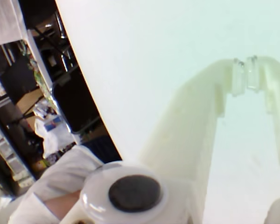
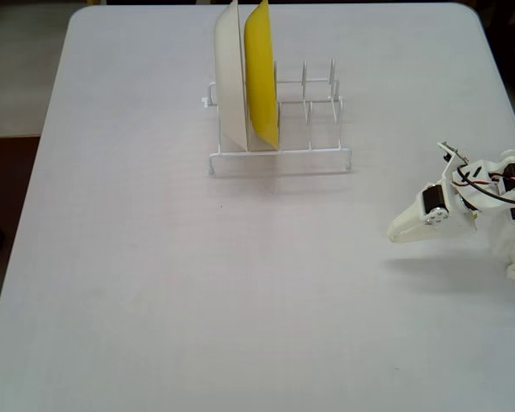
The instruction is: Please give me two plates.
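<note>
The two plates of the task are in view in the fixed frame only. My gripper [image 2: 401, 232] rests low over the table at the right side of the fixed view, pointing left, well clear of the rack. In the wrist view the gripper [image 1: 245, 74] hangs over bare white tabletop. Its two clear-padded fingertips [image 1: 238, 78] meet, shut on nothing.
A white wire dish rack [image 2: 279, 153] stands at the table's back centre, with a white plate [image 2: 229, 77] and a yellow plate [image 2: 262, 77] upright in its left slots. The white table [image 2: 154, 283] surrounds it. The wrist view shows the table edge and dark room clutter [image 1: 42, 116] at left.
</note>
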